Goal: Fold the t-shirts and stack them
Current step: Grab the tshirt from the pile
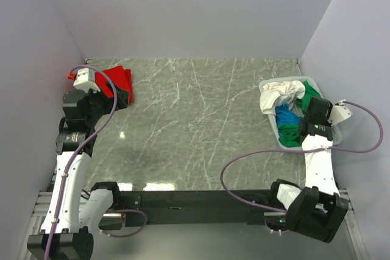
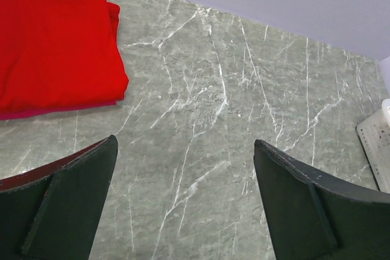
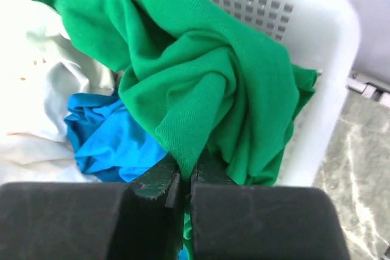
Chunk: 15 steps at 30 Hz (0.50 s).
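Both tools showed plainly in my wrist views. Nearest to me on the right side, the right tool (image 3: 186,178) was down in the white lattice basket (image 3: 317,22). Its jaws were pressed together with a fold of the green t-shirt (image 3: 207,83) pinched between them. That shirt lay bunched on top of the load, with part of it draped against the basket's wall. Just beside it and lower in the basket sat the crumpled blue t-shirt (image 3: 109,138). Past that was the white t-shirt (image 3: 30,101), which in the overhead view was heaped toward the basket's far end. The basket itself rested at the right edge of the marbled surface (image 2: 244,89), roughly midway back.

On the other side, the left tool (image 2: 184,144) hung above the surface with its jaws spread wide and nothing between them. Just beyond it, in the far left corner near the wall, the red t-shirt (image 2: 55,47) lay folded flat into a neat rectangle, well apart from the basket.
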### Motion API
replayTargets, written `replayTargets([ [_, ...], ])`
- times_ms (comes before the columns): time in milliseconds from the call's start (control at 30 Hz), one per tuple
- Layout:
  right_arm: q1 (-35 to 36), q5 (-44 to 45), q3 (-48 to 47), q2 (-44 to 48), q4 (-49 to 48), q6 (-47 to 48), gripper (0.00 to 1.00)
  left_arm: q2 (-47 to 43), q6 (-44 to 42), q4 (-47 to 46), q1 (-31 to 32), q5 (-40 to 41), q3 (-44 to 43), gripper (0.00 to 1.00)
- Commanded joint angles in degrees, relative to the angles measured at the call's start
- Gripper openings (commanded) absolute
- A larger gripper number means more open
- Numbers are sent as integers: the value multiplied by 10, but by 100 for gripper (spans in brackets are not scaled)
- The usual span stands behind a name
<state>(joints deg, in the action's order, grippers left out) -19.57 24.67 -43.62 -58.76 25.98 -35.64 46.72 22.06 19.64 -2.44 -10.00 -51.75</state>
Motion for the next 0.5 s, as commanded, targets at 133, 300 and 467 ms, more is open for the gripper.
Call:
replayTargets([
  [133, -5, 48, -134, 70, 9, 56, 0, -10, -8, -6, -2, 8, -8, 99],
  [300, -5, 64, -272, 68, 16, 81, 0, -12, -10, -5, -2, 9, -8, 99],
  [467, -4, 21, -390, 43, 1, 102, 0, -12, -11, -3, -2, 14, -8, 99],
])
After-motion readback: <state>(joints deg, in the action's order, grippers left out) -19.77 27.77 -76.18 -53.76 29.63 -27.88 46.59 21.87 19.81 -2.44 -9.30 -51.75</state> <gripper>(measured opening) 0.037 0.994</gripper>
